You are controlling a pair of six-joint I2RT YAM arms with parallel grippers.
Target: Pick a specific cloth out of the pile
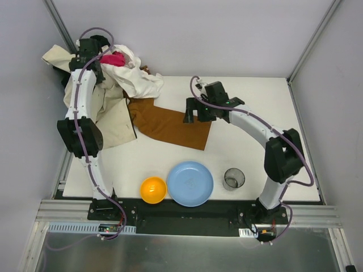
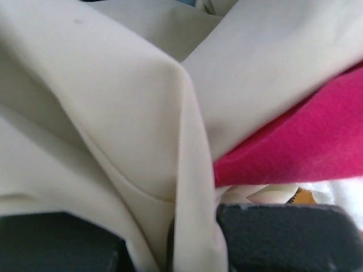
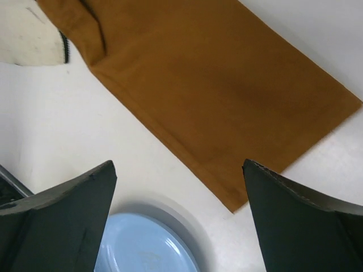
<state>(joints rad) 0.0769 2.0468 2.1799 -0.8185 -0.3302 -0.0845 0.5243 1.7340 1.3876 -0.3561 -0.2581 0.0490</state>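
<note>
Right claw [image 3: 177, 170] hangs wide open and empty over the brown cloth [image 1: 170, 124], which lies flat on the table [image 1: 255, 141], one end tucked under the pile [image 1: 122, 76]. Left claw [image 2: 170, 241] is pinched on cream fabric [image 2: 113, 113]. Looks like the grab step: drop, pinch, drag clear.

Orange bowl [image 1: 153, 190] just beside blue plate [image 1: 190, 183] (near edge of table [image 1: 261, 102]); dark cup [image 1: 234, 178], possibly mesh, right of plate.

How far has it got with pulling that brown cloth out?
Mostly out: the brown cloth lies flat, one end under the pile. The left gripper pinches cream fabric there; the right gripper hangs open above the cloth. Left: freeing that end.
</note>
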